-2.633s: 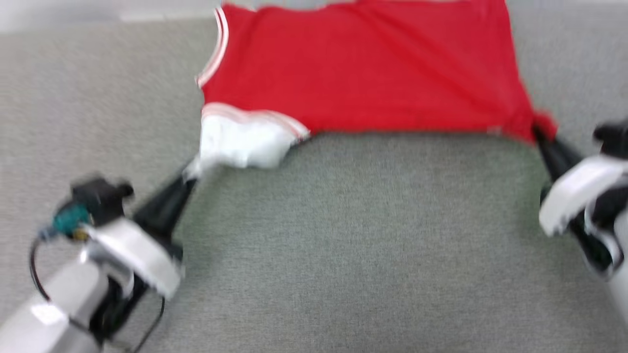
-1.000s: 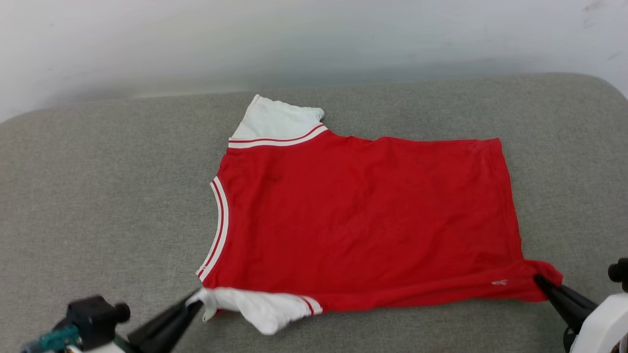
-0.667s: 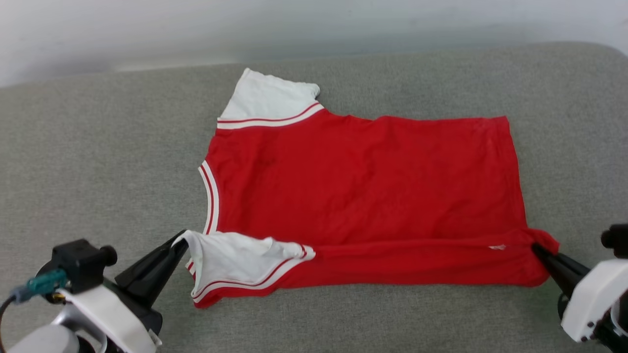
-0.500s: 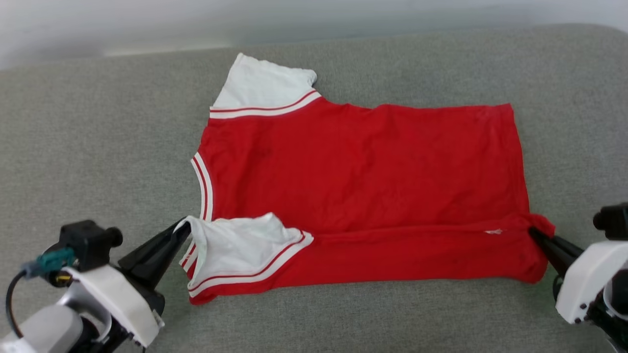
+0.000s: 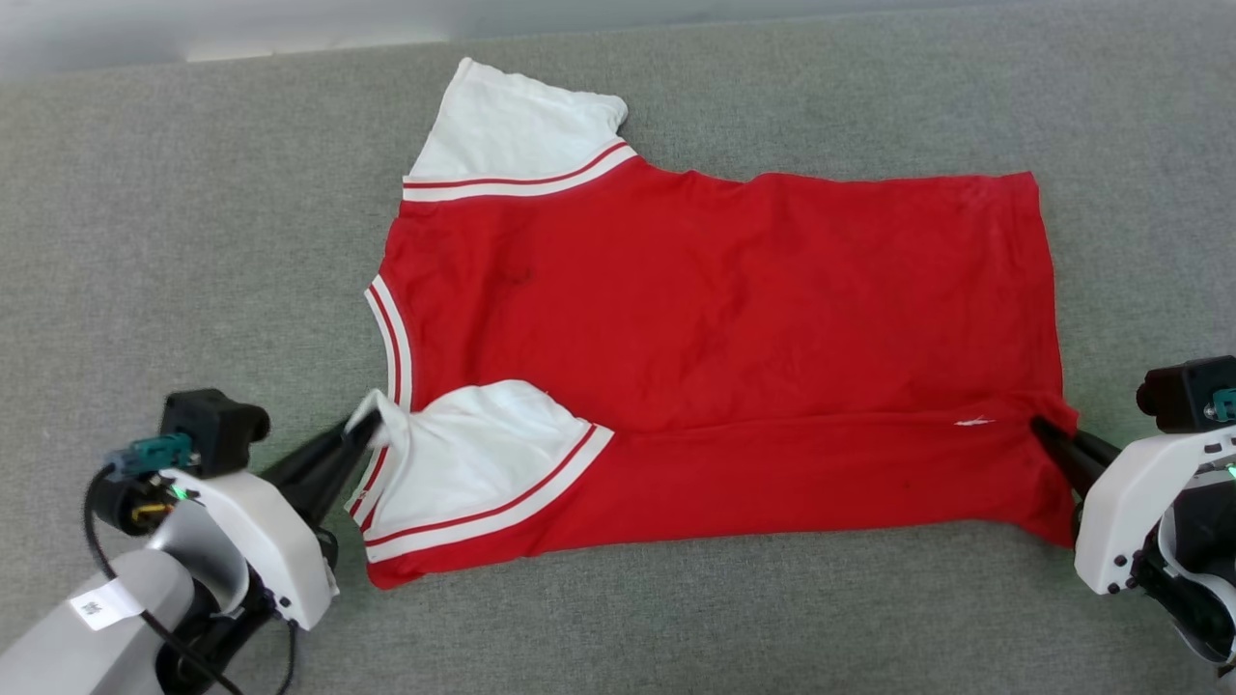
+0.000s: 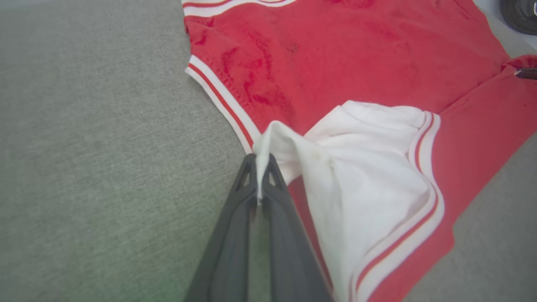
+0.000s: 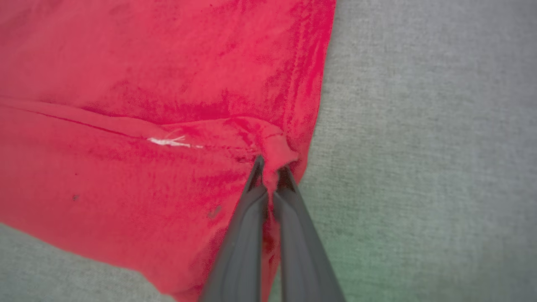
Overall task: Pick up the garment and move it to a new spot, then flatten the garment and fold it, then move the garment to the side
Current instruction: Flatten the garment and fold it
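Garment (image 5: pixel 715 319) clamped at sleeve (image 5: pixel 463 454) by left gripper (image 5: pixel 365 431), hem corner (image 5: pixel 1057 417) by right gripper (image 5: pixel 1041 430), grey surface (image 5: pixel 145 241) around

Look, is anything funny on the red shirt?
Yes. The garment isn't lying flat: its near edge and white sleeve are folded over onto the red body, pinched by the left gripper and right gripper.

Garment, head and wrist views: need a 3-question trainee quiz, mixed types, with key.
1. True or false: the left gripper is shut on the near white sleeve of the garment.
2. Which part does the right gripper pinch? A) striped collar B) red hem corner C) far sleeve
3. Fill in: the garment lies on a ___ fabric surface.
Key: 1 true; 2 B; 3 grey.
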Available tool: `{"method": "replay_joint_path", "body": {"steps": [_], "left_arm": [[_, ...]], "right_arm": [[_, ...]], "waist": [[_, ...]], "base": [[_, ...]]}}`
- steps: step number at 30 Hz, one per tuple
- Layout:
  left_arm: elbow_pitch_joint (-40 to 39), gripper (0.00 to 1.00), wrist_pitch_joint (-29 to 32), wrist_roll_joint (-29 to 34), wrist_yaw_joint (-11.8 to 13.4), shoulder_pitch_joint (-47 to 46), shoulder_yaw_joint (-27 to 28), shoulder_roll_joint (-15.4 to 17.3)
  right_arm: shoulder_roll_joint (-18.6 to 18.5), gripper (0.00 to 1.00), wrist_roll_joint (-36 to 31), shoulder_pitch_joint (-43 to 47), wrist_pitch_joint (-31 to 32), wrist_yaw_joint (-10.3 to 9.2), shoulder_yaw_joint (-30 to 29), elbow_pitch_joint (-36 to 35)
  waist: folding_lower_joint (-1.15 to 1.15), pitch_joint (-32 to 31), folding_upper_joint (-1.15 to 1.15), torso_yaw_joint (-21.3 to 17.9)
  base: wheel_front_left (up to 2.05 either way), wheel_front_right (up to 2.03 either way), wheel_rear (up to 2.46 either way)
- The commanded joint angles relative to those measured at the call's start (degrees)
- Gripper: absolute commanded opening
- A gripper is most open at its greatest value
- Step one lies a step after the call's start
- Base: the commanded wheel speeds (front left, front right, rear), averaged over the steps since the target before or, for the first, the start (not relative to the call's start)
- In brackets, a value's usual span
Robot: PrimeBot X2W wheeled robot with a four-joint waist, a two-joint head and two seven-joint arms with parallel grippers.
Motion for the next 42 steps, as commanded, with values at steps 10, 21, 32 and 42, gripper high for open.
{"method": "replay_joint_path", "body": {"steps": [10,21,32,42], "left_arm": [[6.65,1.0,-2.02,-3.76,3.25,3.0,1.23,-4.62],[-6.7,1.0,6.56,-11.09,16.99,14.01,2.08,-2.19],[-15.3,1.0,10.88,-11.35,25.27,17.84,1.11,0.25],[-11.88,1.0,12.09,-11.24,26.42,16.64,0.87,-0.14]], "right_arm": [[0.98,1.0,-3.32,-0.84,-1.15,-0.06,1.92,3.22],[5.4,1.0,-7.76,10.6,14.9,-0.05,-7.94,-5.96],[16.42,1.0,-14.64,18.49,22.68,-0.05,-17.27,-20.49],[19.15,1.0,-16.49,19.06,23.54,-0.05,-17.52,-25.08]], "waist": [[-0.01,-5.61,0.0,-0.38],[-0.01,-11.07,0.0,-0.27],[-0.01,-8.85,0.0,-1.63],[-0.01,-4.93,0.0,-3.31]], "base": [[0.0,0.0,0.0],[0.0,0.0,0.0],[0.0,0.0,0.0],[0.0,0.0,0.0]]}}
